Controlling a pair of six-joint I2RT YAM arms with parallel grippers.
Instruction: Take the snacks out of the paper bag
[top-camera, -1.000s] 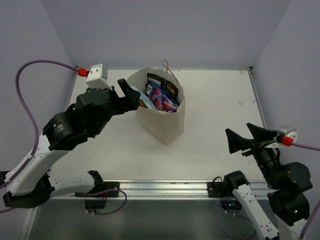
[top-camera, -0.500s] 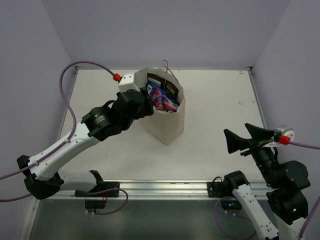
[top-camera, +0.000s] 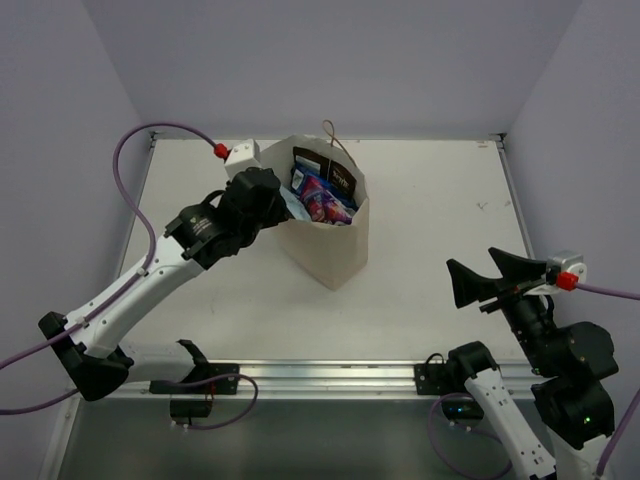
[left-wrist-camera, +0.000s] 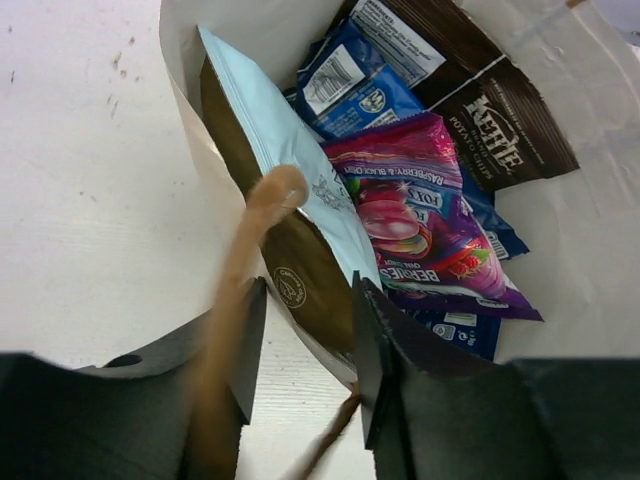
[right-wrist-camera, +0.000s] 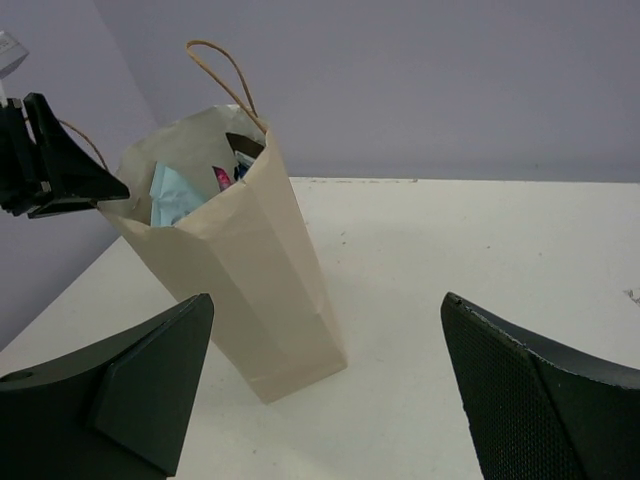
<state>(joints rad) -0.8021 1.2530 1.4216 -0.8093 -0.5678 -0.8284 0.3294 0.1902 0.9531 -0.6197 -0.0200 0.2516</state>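
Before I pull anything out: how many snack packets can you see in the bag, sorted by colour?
Brown foil packets: 2, the Kettle packet and the brown packet at the bag wall
Blue-and-white foil packets: 2, the upper blue packet and the blue packet mostly under the magenta one
Magenta-purple foil packet: 1
Pale teal foil packet: 1
Total: 6, all in the cream paper bag

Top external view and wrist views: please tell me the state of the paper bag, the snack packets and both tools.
Cream paper bag: upright on the table, mouth open.
Crinkly foil snack packets: inside the bag, none out yet.
Left tool: jaws partly open at the bag's rim, a brown packet between them; grip unclear.
Right tool: wide open, empty, apart from the bag.
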